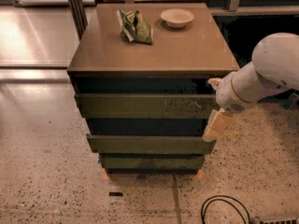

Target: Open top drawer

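Note:
The top drawer (pixel 140 105) is the widest olive-green front panel of the cabinet, with a pale scuffed patch right of centre. A dark gap shows between it and the cabinet top (pixel 187 55). My gripper (pixel 216 125) hangs pale from the white arm (pixel 266 76) at the cabinet's right side. It sits at the right end of the top drawer's panel, close to the corner. I cannot tell whether it touches the panel. The drawer's tray is not visible.
Two narrower olive drawer panels, middle (pixel 149 144) and bottom (pixel 152 163), sit below. A green snack bag (pixel 135 26) and a pale bowl (pixel 177 17) lie on the cabinet top. A black cable (pixel 224 211) loops on the speckled floor at the front right.

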Robot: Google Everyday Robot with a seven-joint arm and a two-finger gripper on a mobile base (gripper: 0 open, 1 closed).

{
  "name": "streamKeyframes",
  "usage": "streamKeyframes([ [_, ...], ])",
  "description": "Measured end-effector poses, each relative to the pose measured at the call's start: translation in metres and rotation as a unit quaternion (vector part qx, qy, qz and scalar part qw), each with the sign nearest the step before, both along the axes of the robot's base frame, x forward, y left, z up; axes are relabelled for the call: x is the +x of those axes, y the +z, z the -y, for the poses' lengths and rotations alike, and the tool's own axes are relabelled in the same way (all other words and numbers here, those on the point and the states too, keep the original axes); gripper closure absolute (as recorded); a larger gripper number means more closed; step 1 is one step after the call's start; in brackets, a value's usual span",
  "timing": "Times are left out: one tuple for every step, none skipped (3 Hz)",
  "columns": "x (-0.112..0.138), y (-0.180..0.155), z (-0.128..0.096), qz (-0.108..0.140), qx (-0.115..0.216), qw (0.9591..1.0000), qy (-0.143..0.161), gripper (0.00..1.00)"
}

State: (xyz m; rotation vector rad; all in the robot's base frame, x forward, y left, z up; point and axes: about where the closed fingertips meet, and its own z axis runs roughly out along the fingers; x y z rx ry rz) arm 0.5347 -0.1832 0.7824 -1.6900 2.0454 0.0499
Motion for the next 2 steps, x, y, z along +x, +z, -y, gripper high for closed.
streamKeyframes([
  [0.016, -0.029, -0.01, -0.012, 0.027, 0.9995, 0.007, 0.0],
  [0.019, -0.061, -0.002, -0.045, 0.05, 0.9977, 0.01, 0.0],
])
